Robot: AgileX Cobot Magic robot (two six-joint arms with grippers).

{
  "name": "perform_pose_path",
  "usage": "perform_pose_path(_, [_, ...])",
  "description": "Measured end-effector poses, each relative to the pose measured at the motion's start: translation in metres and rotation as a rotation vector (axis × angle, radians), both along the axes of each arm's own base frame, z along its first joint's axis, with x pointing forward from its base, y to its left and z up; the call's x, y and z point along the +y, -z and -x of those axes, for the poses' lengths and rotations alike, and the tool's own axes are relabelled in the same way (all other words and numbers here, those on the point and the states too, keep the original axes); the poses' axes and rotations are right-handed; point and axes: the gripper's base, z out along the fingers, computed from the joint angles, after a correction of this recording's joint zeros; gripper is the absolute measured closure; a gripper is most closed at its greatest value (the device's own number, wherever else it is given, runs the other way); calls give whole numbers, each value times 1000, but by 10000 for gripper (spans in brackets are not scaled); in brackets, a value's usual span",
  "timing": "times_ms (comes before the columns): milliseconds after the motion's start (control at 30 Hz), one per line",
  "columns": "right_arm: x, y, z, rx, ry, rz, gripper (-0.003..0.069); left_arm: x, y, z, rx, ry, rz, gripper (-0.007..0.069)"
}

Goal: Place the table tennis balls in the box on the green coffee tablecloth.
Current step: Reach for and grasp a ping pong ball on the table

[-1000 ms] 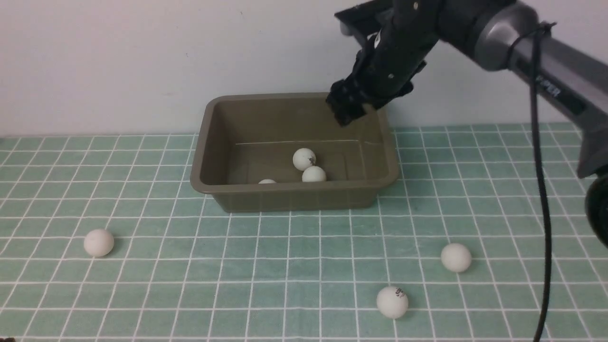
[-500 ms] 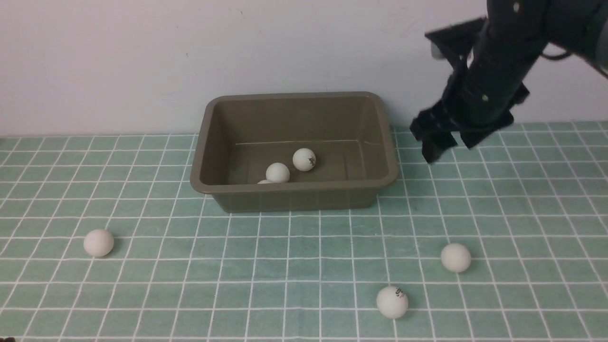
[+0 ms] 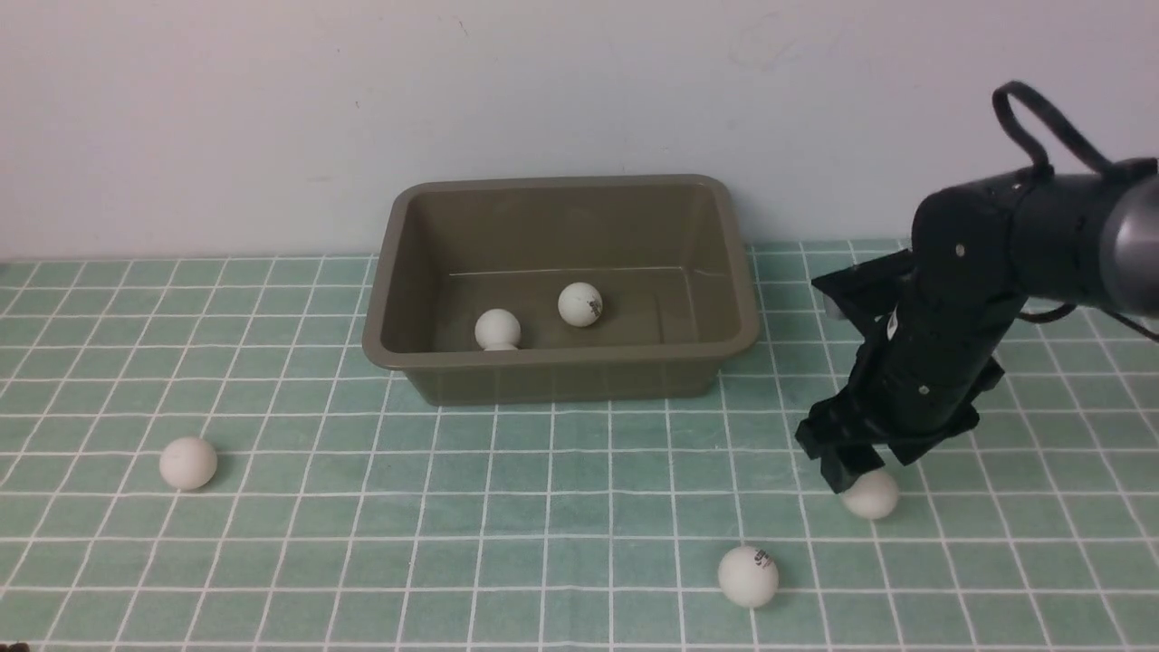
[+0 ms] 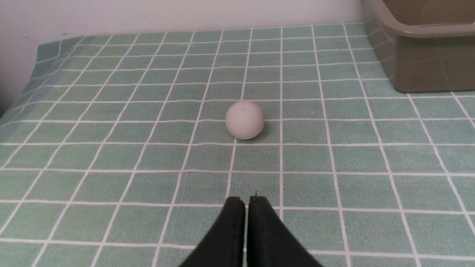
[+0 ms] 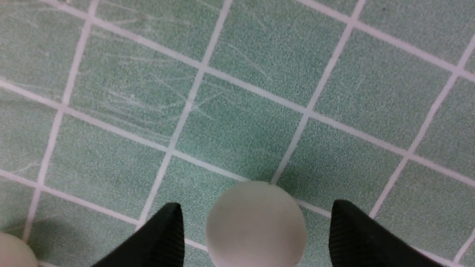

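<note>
The olive-brown box point(image 3: 561, 359) stands at the back of the green coffee tablecloth point(image 3: 543, 507). Three table tennis balls point(image 3: 497, 328) point(image 3: 579, 303) show inside it. Three more lie on the cloth: one at the left point(image 3: 188, 463), one with a logo at the front point(image 3: 748, 576), one at the right point(image 3: 870, 495). My right gripper point(image 3: 867, 471) is low over that right ball, open. In the right wrist view the ball point(image 5: 256, 230) sits between the fingertips point(image 5: 169, 226), apart from both. My left gripper point(image 4: 246, 202) is shut and empty, short of the left ball point(image 4: 244, 120).
A pale wall runs just behind the box. The cloth's left edge point(image 4: 35, 70) shows in the left wrist view, and the box's corner point(image 4: 423, 55) stands beyond the left ball. Another ball's edge point(image 5: 11, 254) shows in the right wrist view's corner.
My right arm swung from above the box to the right and came down over the right ball on the cloth. A ball inside the box rolled left.
</note>
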Motion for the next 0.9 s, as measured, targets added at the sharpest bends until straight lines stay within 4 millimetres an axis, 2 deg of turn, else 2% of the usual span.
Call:
perform_pose_path(333, [-1, 9, 3, -18, -1, -4, 204, 0, 0, 0, 0, 0, 0, 629])
perform_pose_path(667, [-1, 10, 4, -12, -1, -3, 321, 0, 0, 0, 0, 0, 0, 629])
perform_pose_path(900, [-1, 10, 4, -6, -1, 0, 334, 0, 0, 0, 0, 0, 0, 629])
